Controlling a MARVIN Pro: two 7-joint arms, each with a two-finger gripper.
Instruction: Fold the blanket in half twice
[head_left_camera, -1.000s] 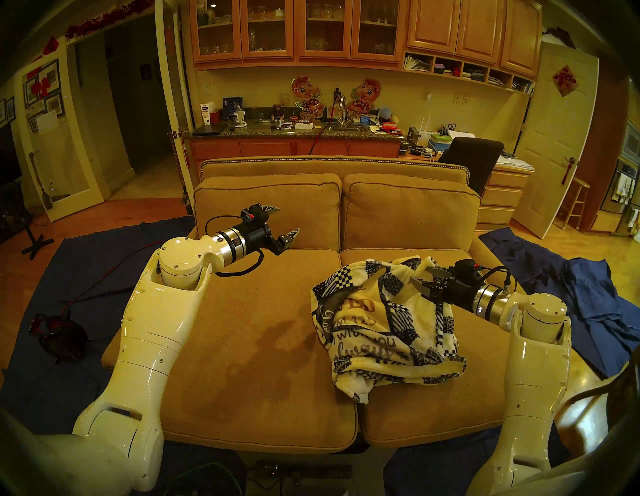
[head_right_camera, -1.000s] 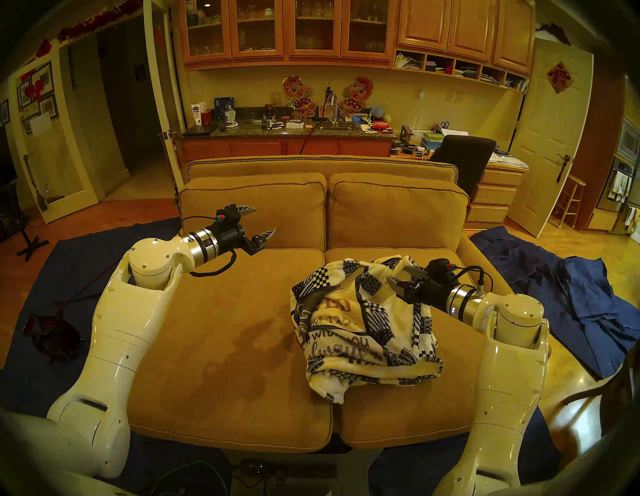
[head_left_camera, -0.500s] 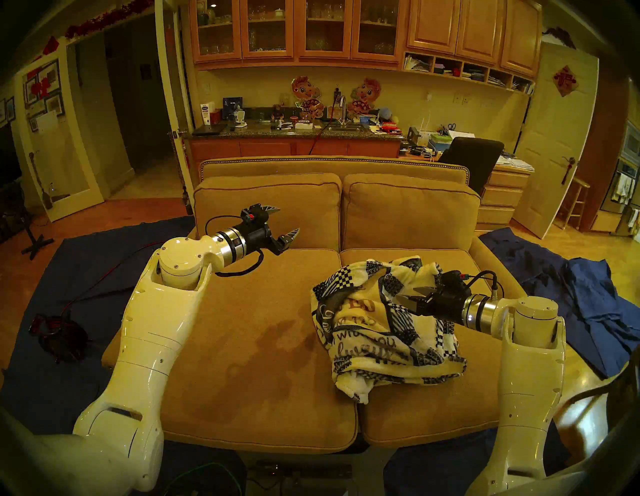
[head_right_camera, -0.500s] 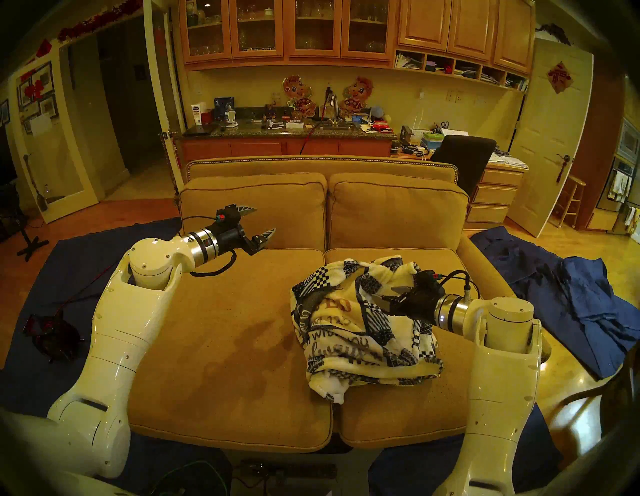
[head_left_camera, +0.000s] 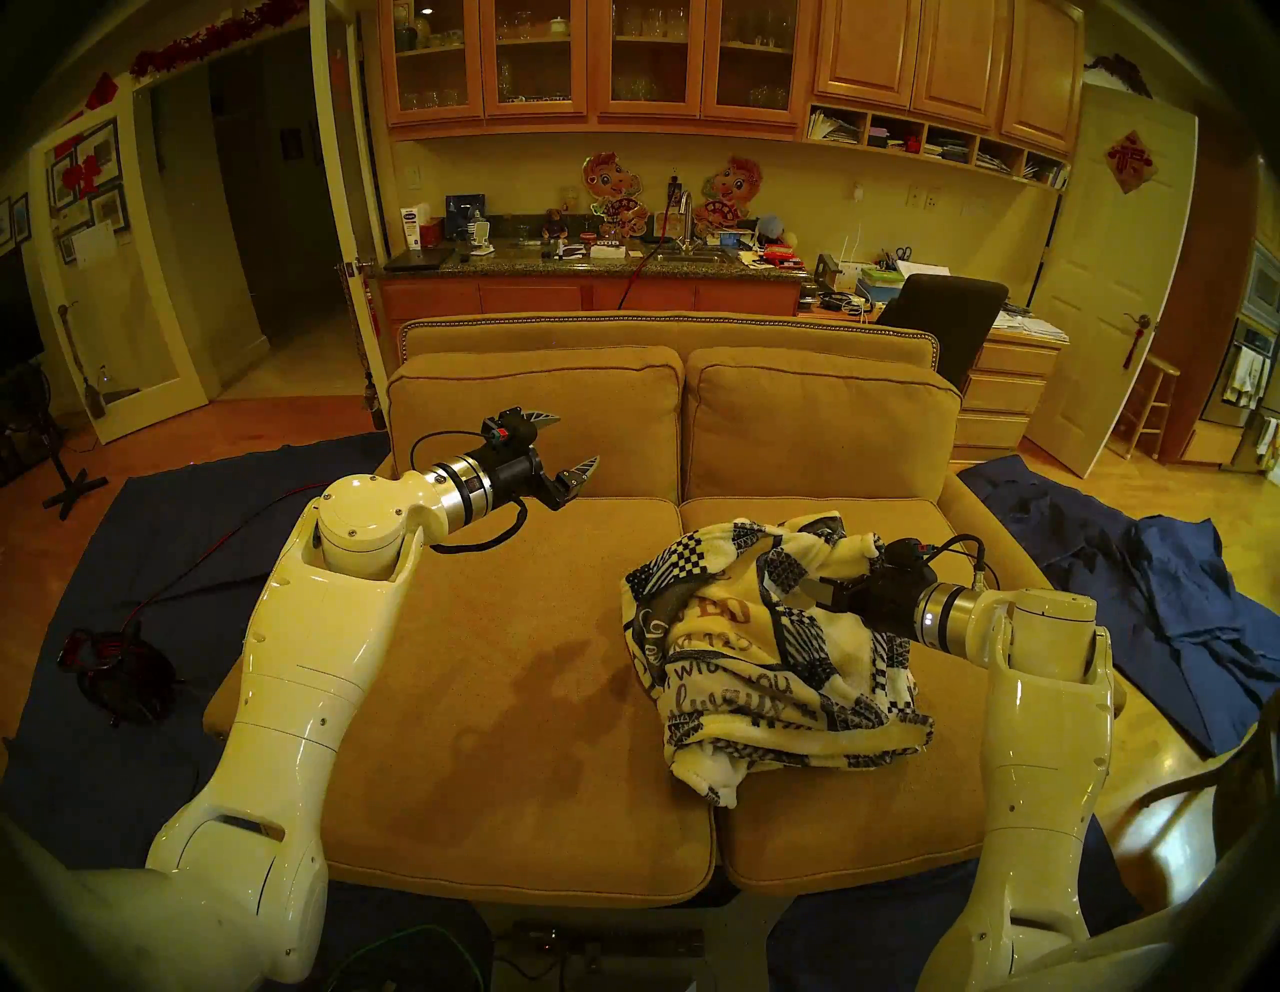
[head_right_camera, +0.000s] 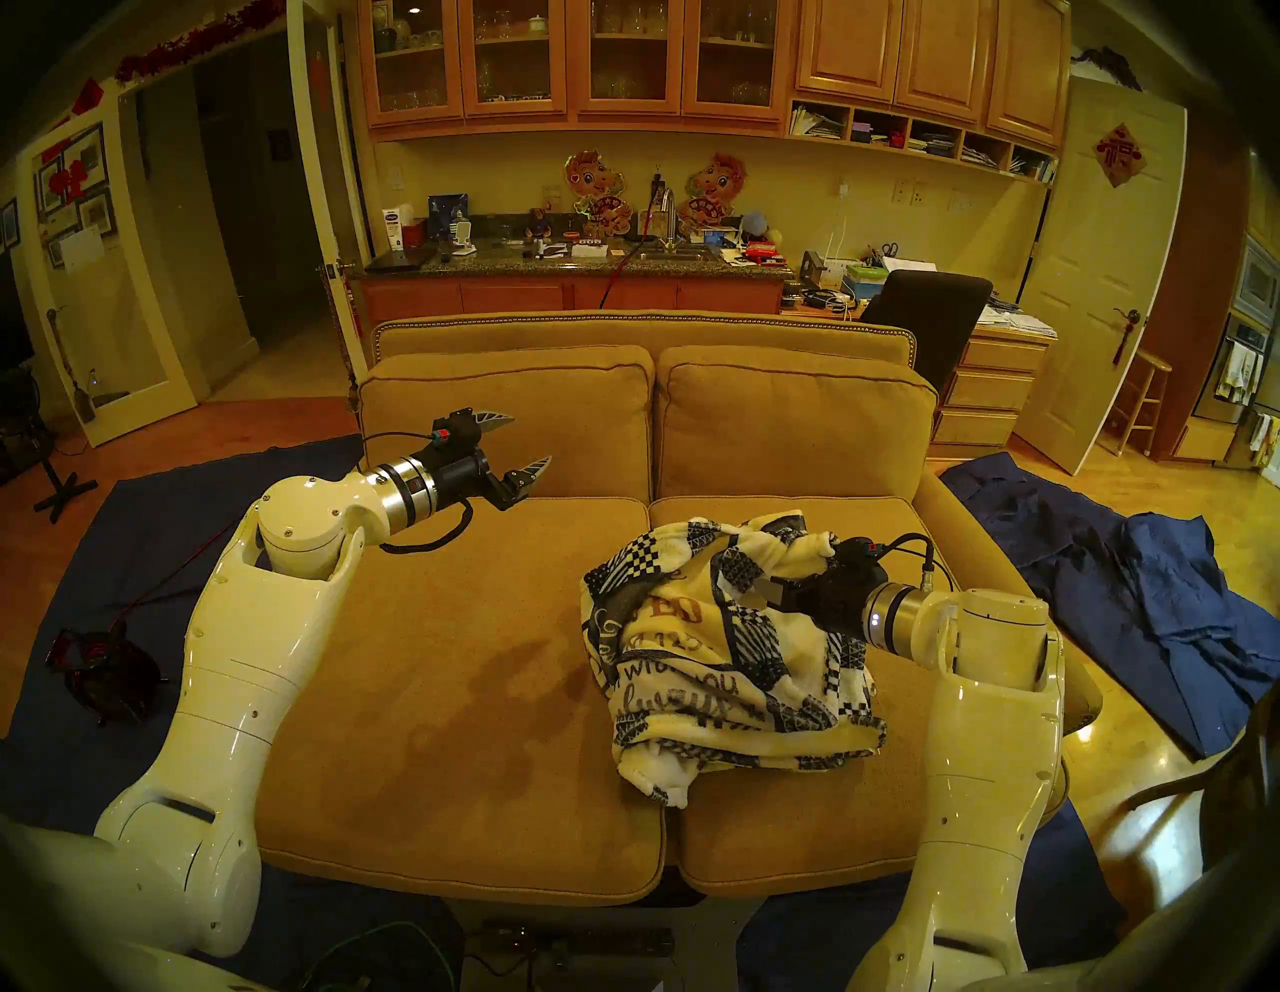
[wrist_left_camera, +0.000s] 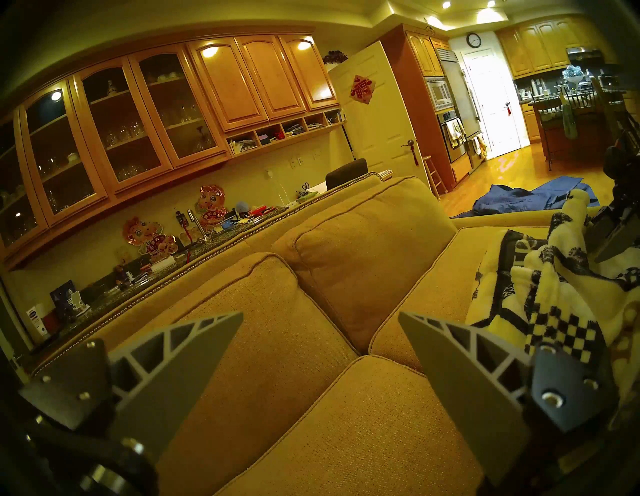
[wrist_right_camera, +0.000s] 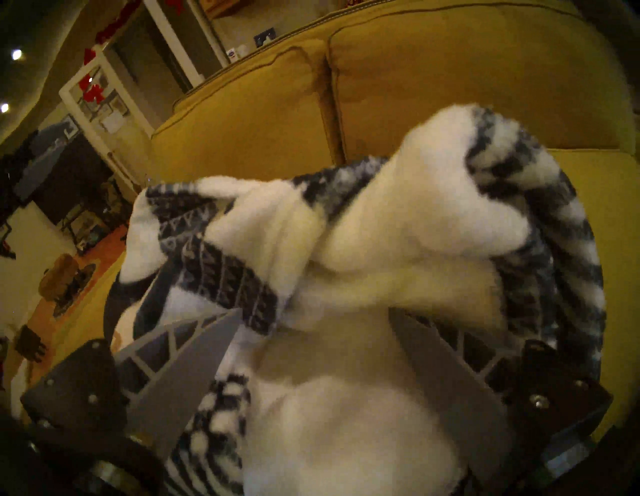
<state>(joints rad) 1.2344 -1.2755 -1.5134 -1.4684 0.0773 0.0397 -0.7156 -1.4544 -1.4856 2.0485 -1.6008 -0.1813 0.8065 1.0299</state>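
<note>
The plush cream-and-navy fleece blanket with script lettering and a checkered, triangle-patterned border (head_left_camera: 776, 637) lay crumpled in a heap on the right seat cushion of the tan two-cushion fabric sofa (head_left_camera: 526, 693), at about four o'clock from the sofa's middle in the head view; loose folds showed in it. The right gripper (wrist_right_camera: 313, 313) pointed toward ten o'clock into the upper right part of the heap, its two grey ribbed fingers (wrist_right_camera: 194, 350) spread apart with a cream fold of the blanket bulging between them; the fingers pressed into the pile, yet whether they pinched any of it could not be told. The left gripper (head_left_camera: 569, 438) hung above the left seat cushion at about ten o'clock from the blanket, well apart from it, its jaws wide and empty, pointing toward the back cushions; in its own wrist view the checkered border sat at four o'clock. A rumpled dark blue cloth (head_left_camera: 1136, 609) lay on the wooden floor at three o'clock of the sofa.
</note>
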